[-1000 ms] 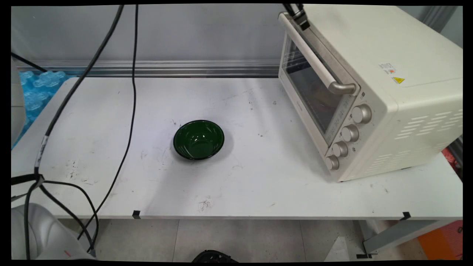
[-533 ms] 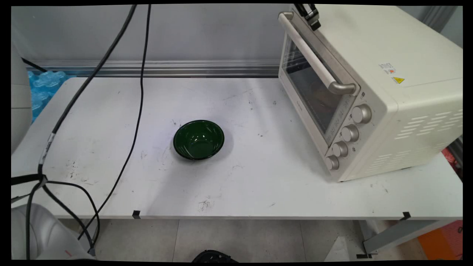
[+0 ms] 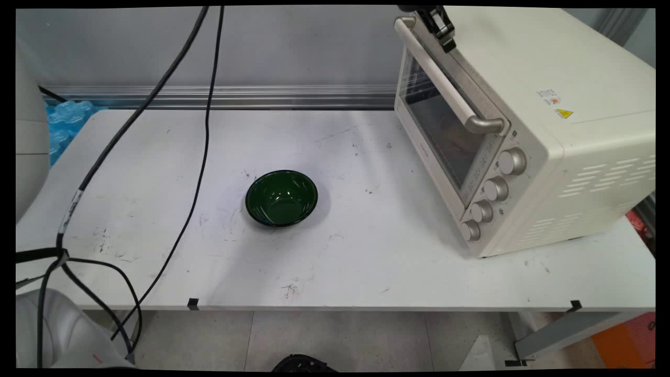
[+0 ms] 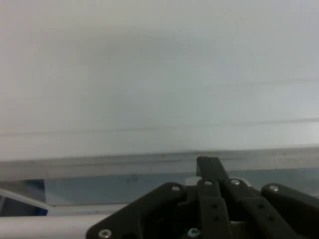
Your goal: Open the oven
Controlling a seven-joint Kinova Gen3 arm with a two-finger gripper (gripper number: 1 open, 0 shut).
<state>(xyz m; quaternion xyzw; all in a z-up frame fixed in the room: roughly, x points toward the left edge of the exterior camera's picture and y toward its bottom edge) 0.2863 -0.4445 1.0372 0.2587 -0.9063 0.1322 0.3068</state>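
My black gripper (image 3: 444, 35) comes down from the top edge of the main view. It hangs right over the top front edge of the cream toaster oven (image 3: 549, 94), just behind the far end of its door handle (image 3: 445, 86). The oven door is closed. In the hand view the gripper (image 4: 209, 167) shows one black tip in the middle, its fingers shut with nothing between them, facing the oven's pale top and door handle. A dark green bowl (image 3: 281, 198) stands empty mid-table, well to the gripper's left and below it.
The oven fills the right side of the white table (image 3: 366, 262), with several knobs (image 3: 494, 188) down its front panel. Black cables (image 3: 201, 146) hang over the table's left part. Blue plastic packaging (image 3: 65, 118) lies beyond the far left corner.
The gripper has shifted right along the top edge, from the handle's far end to over the oven's top front edge. The hanging cables have swung right with it.
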